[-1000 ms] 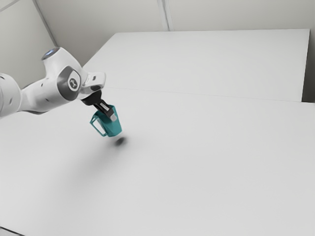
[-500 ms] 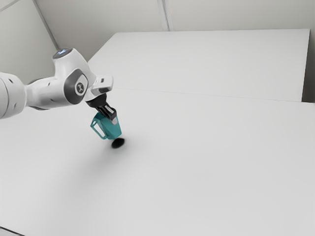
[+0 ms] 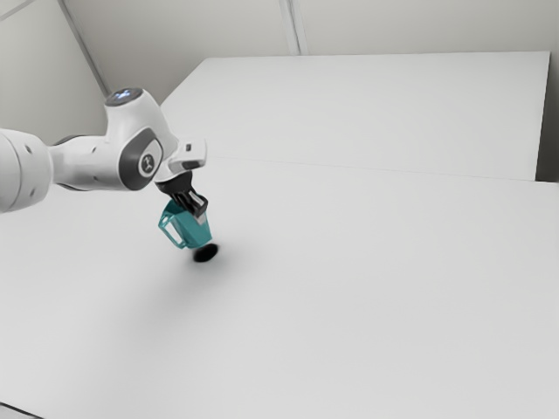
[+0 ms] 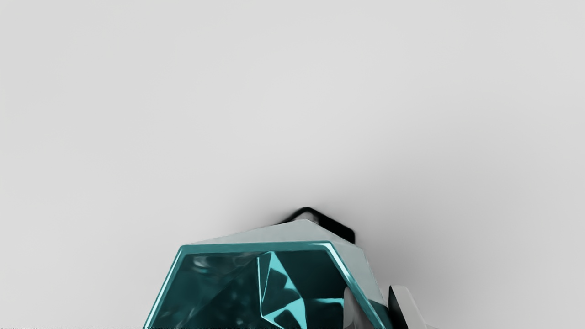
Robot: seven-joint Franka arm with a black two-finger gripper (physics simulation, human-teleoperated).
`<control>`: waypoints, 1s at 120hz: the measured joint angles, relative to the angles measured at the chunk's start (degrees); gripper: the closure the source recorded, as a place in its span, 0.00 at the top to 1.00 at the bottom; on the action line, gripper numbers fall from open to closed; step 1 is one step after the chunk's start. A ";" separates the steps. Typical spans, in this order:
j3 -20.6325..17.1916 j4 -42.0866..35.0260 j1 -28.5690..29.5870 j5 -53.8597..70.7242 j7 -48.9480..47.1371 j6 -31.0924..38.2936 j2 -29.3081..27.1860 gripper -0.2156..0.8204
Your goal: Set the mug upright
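Arm (image 3: pixel 92 163) comes in at the left edge of the exterior view, a little above mid-height, its white forearm running nearly level toward the right. The wrist housing (image 3: pixel 138 144) rises behind the hand to a dark round cap (image 3: pixel 124 96) with a small lit mark, and from there the pale hand (image 3: pixel 186 155) bends over and down. Below it the black tool (image 3: pixel 200 214) slants toward the lower right, aimed down at the bench (image 3: pixel 349 288).

From where I stand, the tool is clamped on the wall of the teal mug (image 3: pixel 194 229), one finger (image 4: pixel 350 310) inside the mouth and the other (image 4: pixel 406 305) against the outside.

The mug sits left of centre in the exterior view, about halfway up. It leans, its mouth toward the upper left and its base toward the lower right, with the handle (image 3: pixel 171 237) on the left side. A dark shadow (image 3: pixel 206 253) lies just beside the base; I can't tell whether the base touches the bench.
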 joint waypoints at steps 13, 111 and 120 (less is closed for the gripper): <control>0.00 0.10 0.00 0.46 -0.92 0.13 0.81 0.07; 0.00 0.58 -0.44 0.37 -4.04 0.97 2.65 0.58; 0.00 0.58 -0.44 0.36 -4.12 0.97 2.60 0.64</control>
